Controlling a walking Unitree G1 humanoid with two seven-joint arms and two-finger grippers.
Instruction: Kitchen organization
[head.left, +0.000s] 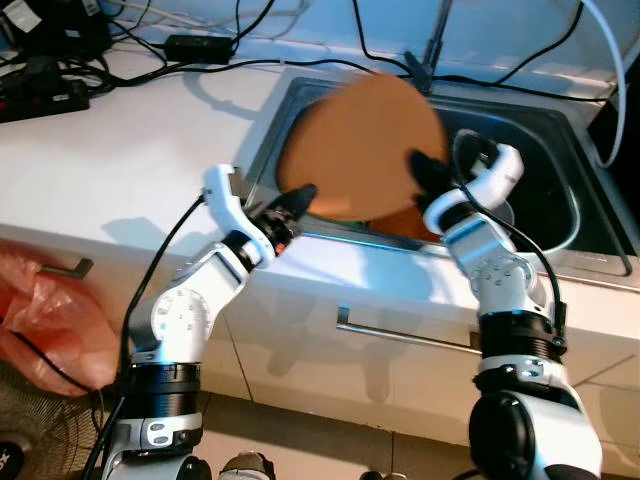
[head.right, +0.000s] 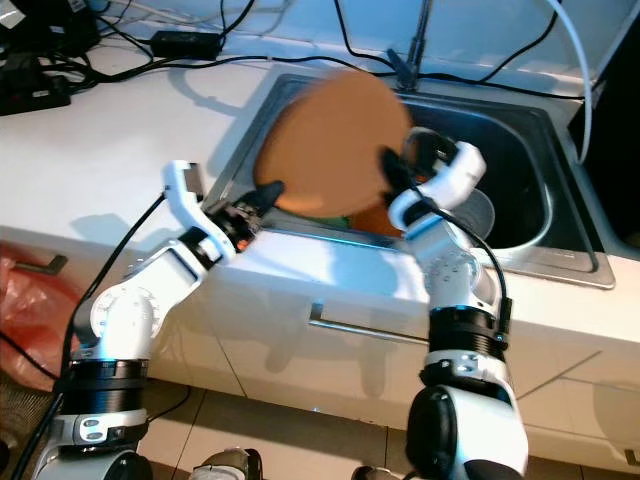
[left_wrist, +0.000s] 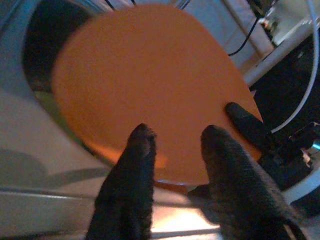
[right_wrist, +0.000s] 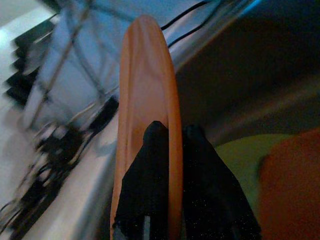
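Orange plate (head.left: 362, 145): large, round, plain matte surface, motion-blurred at the top edge. Raised over the left half of the steel sink (head.left: 560, 245), tilted steeply with its flat face toward the head camera. Right wrist view shows it edge-on: thin, shallow raised rim. Its right edge is pinched between two black fingers (right_wrist: 150, 165), one on each face. Lower-left edge sits just beside another pair of black fingertips (left_wrist: 142, 150); contact can't be confirmed.

Below the plate, inside the sink: a second orange item (head.left: 408, 222), partly hidden, and something yellow-green (right_wrist: 240, 155) next to it; shapes unclear.
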